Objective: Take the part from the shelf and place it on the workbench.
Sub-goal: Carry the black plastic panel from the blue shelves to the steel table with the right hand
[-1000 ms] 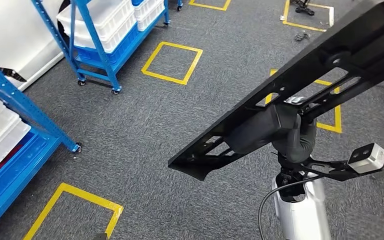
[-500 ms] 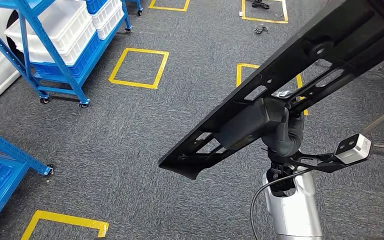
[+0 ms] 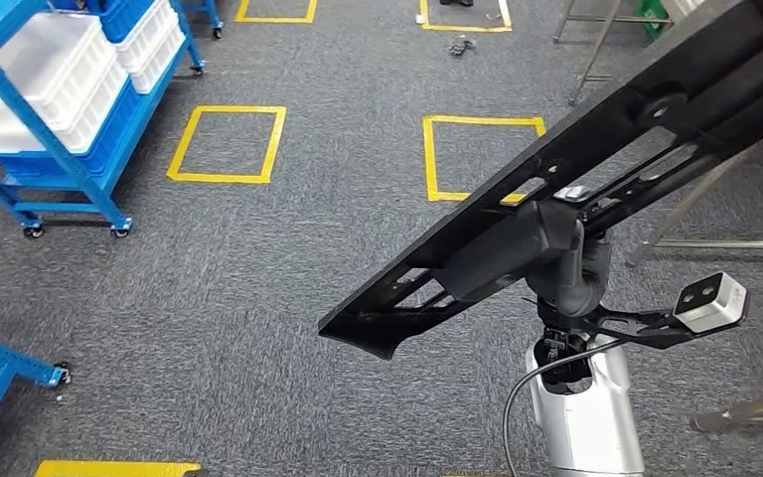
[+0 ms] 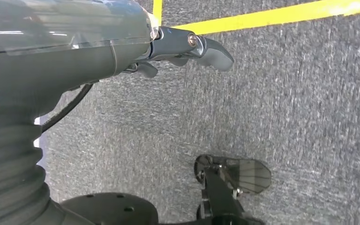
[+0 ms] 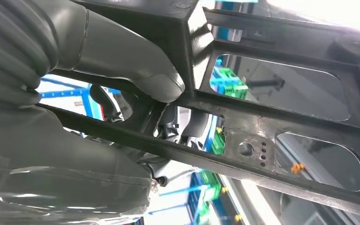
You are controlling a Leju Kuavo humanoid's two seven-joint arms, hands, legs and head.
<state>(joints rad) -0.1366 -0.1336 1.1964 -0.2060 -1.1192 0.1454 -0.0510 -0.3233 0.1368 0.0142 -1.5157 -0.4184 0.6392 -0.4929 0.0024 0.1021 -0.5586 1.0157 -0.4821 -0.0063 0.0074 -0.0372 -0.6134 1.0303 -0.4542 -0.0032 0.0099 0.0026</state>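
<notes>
Swinging risk is noted first: the part (image 3: pixel 576 184), long and held near its middle, could clip the metal legs (image 3: pixel 695 204) nearby or twist loose. It is gripped by the right hand (image 3: pixel 546 248), fingers wrapped through its cutouts, carried above the carpet. Left hand (image 4: pixel 187 47) hangs empty, fingers apart. Blue shelf (image 3: pixel 50 109) sits close by.

One black part (image 3: pixel 596 159), two hands (image 3: pixel 556 253) (image 4: pixel 187 47).

A warehouse-like workshop: blue wheeled shelving (image 3: pixel 45 129), white bins (image 3: pixel 55 65), yellow floor squares (image 3: pixel 227 144).
</notes>
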